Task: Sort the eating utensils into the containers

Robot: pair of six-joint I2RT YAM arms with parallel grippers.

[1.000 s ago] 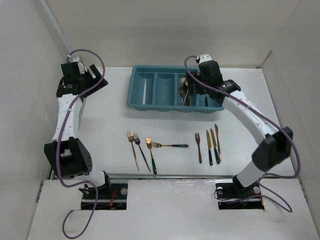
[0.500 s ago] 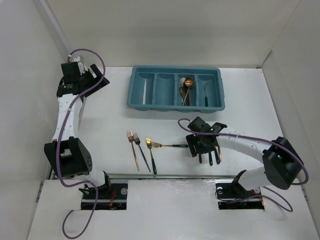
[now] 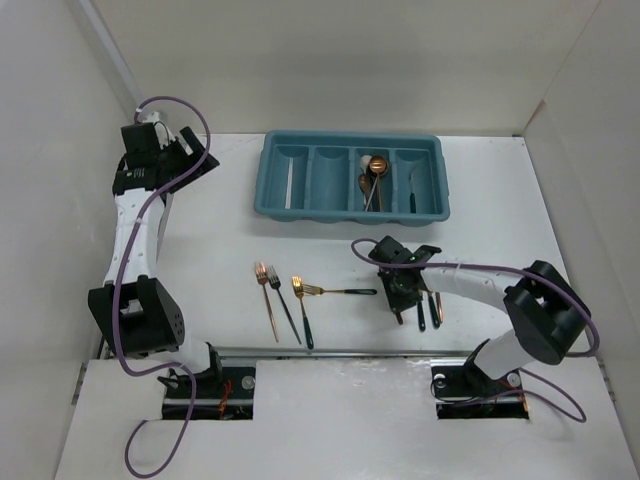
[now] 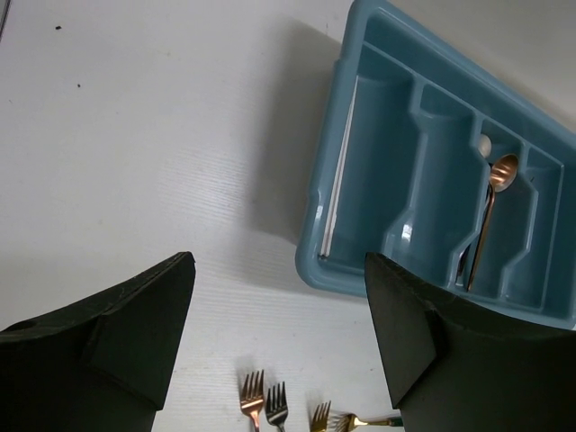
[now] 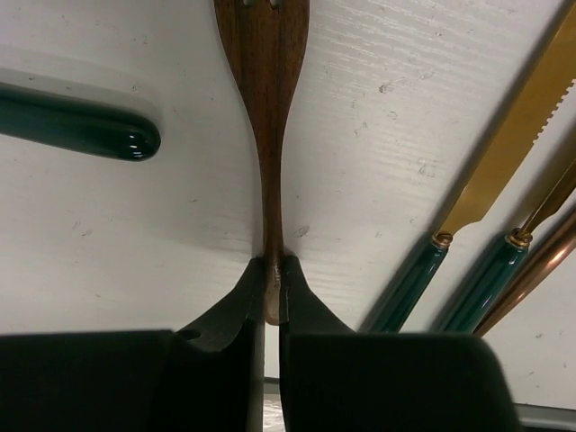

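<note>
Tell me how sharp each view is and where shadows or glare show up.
Top external: even soft light, sharp, shadows faint around the teal tray. Left wrist: the tray throws a soft shadow on the table beside it; near jaws dark, featureless. Right wrist: extreme close-up, copper fork and table grain crisp, a small glint on the dark green handle, jaws almost black.

Light even and diffuse, from overhead. White table [image 3: 200,230] bright, close to washed out in the top view; shadows soft. Left wrist view: grey shadow on the left side of the teal tray [image 4: 423,180]. Right wrist view: copper fork [image 5: 267,108] sharp, table texture crisp; small glare spot on green handle [image 5: 81,126]; right gripper [image 5: 273,274] black, featureless (underexposed, slightly soft).
</note>
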